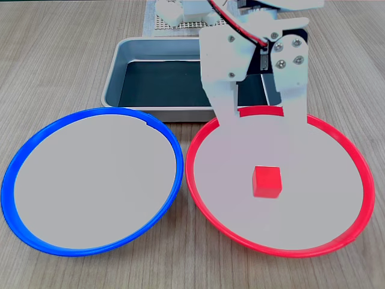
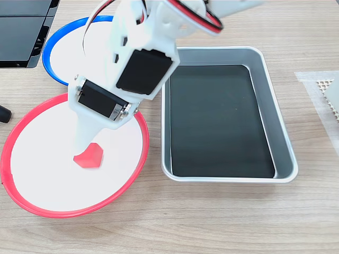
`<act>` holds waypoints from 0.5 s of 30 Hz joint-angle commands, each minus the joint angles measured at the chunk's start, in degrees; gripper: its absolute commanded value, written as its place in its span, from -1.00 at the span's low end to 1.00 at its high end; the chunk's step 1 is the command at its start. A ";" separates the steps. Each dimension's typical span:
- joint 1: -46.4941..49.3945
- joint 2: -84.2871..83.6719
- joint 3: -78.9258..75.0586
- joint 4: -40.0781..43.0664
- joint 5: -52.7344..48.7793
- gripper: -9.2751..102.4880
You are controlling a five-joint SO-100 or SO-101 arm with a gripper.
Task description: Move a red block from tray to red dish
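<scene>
White plastic fingers of the gripper hang over the red dish, gripping a block. Between them one red block, a small plain-faced cube, is held over the dish's pale centre. One blue dish lies beside it, and one tray behind, its dark bottom partly hidden by the arm. In a fixed view the gripper covers part of the block.

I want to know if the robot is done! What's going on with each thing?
Block: held over the red dish.
Red dish: under the held block.
Blue dish: empty.
Tray: empty.
Gripper: closed on the block, above the red dish.
</scene>
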 commanded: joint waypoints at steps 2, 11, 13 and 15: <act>-1.23 2.37 -1.67 -4.92 4.66 -0.49; -0.62 25.58 7.12 -23.38 35.33 -0.84; 1.14 36.74 14.15 -26.10 43.86 -0.83; 3.87 44.21 19.78 -28.12 53.53 -0.84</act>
